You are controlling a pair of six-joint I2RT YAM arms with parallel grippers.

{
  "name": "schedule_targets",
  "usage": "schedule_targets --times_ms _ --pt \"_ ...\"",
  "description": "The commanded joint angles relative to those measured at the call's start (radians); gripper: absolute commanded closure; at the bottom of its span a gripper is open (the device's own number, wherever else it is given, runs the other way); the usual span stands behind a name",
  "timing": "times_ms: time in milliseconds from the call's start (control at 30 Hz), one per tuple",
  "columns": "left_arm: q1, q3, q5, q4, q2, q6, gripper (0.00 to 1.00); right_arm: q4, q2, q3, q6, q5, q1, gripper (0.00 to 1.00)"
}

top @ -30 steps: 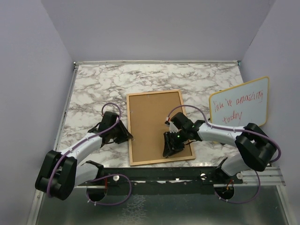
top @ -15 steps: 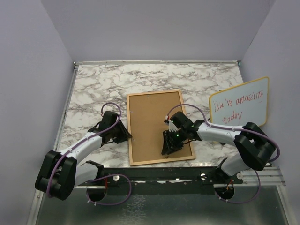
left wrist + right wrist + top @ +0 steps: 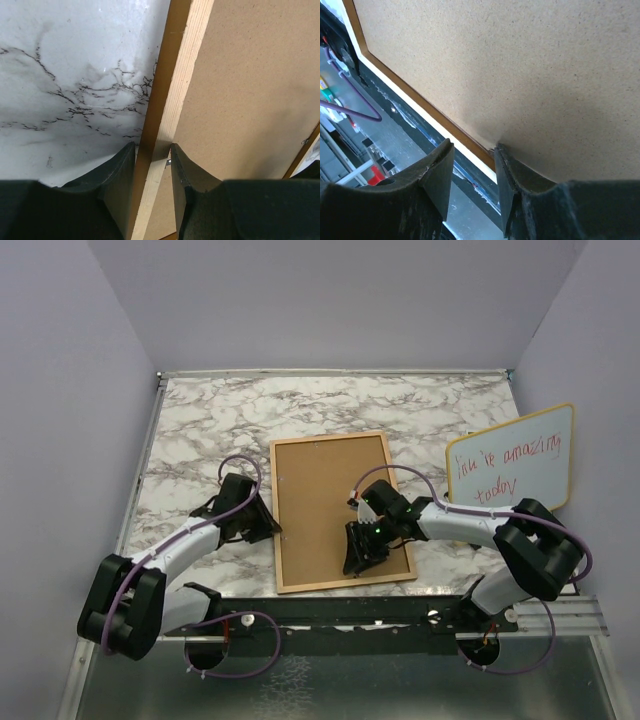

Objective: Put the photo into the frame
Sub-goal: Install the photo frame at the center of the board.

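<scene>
The frame (image 3: pixel 325 490) lies back up on the marble table, its brown back board (image 3: pixel 240 90) inside a thin wooden rim (image 3: pixel 172 75). My left gripper (image 3: pixel 272 533) sits at the frame's left side, and its jaws (image 3: pixel 152 150) are shut across that rim, one finger on each side. My right gripper (image 3: pixel 358 558) is over the frame's lower right part. It stands open (image 3: pixel 474 150): one fingertip (image 3: pixel 502 152) touches the back board (image 3: pixel 520 65) just inside the bottom rim, and the other hangs past the rim. The photo is out of view.
A yellow-rimmed whiteboard (image 3: pixel 512 468) with red handwriting leans at the right wall. The marble table (image 3: pixel 210 430) is walled on three sides. A dark rail (image 3: pixel 350 610) runs along its near edge, just below the frame's bottom rim.
The right gripper has crept slightly left and toward the frame's bottom rim. The left gripper and the frame have stayed put.
</scene>
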Motion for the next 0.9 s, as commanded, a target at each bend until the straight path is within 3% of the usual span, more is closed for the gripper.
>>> schedule_targets --times_ms 0,700,867 --pt "-0.006 0.039 -0.051 -0.009 0.033 0.033 0.65 -0.057 0.014 -0.026 -0.038 0.008 0.009 0.57" --pt "-0.006 0.054 -0.067 -0.002 0.057 0.040 0.66 -0.108 -0.011 -0.044 -0.057 0.046 0.009 0.57" --pt "-0.006 0.057 -0.069 -0.002 0.054 0.040 0.66 -0.116 -0.094 -0.027 -0.046 0.125 0.009 0.57"
